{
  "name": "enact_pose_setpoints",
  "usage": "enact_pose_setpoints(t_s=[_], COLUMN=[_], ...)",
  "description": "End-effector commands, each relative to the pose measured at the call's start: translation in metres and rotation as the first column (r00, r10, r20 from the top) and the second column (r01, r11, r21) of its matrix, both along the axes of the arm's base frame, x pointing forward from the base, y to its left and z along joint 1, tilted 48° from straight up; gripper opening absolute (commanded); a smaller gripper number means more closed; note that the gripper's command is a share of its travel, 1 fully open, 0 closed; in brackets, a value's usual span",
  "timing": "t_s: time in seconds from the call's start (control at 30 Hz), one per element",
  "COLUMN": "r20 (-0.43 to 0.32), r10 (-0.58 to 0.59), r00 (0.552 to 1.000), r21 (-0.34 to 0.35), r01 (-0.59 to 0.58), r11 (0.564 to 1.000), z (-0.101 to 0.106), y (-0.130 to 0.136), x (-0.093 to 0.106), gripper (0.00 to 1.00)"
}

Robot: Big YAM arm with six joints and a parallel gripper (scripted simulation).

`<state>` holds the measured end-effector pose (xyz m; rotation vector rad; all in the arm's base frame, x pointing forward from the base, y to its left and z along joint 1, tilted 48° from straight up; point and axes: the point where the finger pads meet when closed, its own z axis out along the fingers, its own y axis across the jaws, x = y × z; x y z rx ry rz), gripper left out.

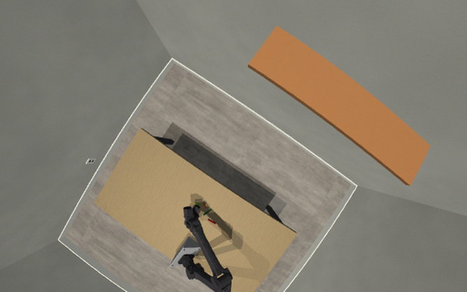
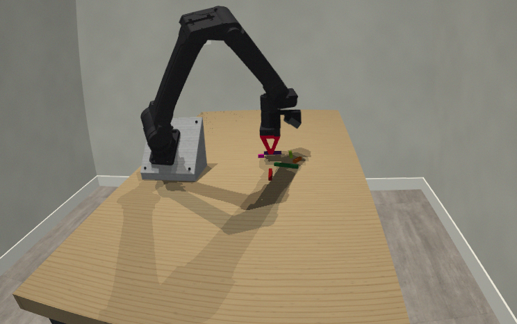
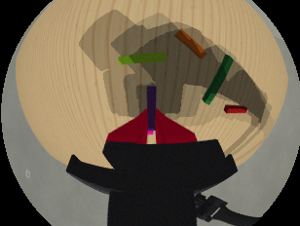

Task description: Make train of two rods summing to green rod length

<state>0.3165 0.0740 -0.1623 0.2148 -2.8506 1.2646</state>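
Observation:
My gripper is shut on the purple rod, low over the table. The magenta rod shows at the purple rod's near end, roughly in line in the wrist view; the fingers partly hide it, and I cannot tell the gap. The lime rod lies crosswise beyond the purple rod's far end. The orange rod lies slanted. The green rod and the red rod lie apart to the right in the wrist view.
The wooden table carries the arm's metal base at one long edge. The arm's shadow falls across several rods. An orange panel is on the wall, away from the table.

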Motion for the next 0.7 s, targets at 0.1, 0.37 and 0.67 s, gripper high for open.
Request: enact_pose_setpoints(t_s=[0.1, 0.37, 0.67], r20=[0.046, 0.045, 0.039], r10=[0.021, 0.021, 0.019], r00=[0.999, 0.999, 0.999], r21=[0.033, 0.032, 0.026], r01=[-0.022, -0.022, -0.020], r11=[0.999, 0.999, 0.999], z=[-0.0019, -0.0020, -0.0044], y=[0.0210, 0.0210, 0.0210], x=[0.0203, 0.0202, 0.0185], gripper=[0.03, 0.03, 0.03])
